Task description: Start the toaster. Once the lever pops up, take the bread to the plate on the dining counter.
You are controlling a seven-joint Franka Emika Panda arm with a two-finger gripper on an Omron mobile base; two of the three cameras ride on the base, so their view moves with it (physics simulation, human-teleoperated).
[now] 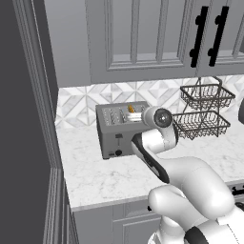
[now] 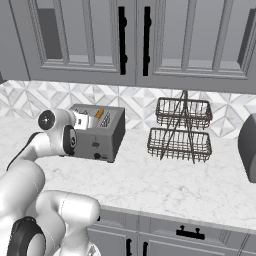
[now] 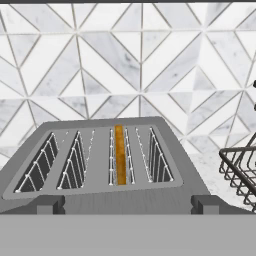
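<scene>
gripper (image 3: pixel 128 204): jaws wide apart, holding nothing, hovering over toaster (image 3: pixel 107 165) top | bread (image 3: pixel 119 154): upright in third slot from left | toaster on counter (image 1: pixel 114 174) by backsplash

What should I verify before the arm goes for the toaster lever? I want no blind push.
1. Bread seated in a slot: ok, third slot from the left in the hand view.
2. Toaster upright on the counter: ok.
3. Gripper open and empty: ok.
4. Levers on the front face reachable: cannot tell, the arm partly covers that face.
5. Wire basket rack apart from the toaster: ok.
</scene>
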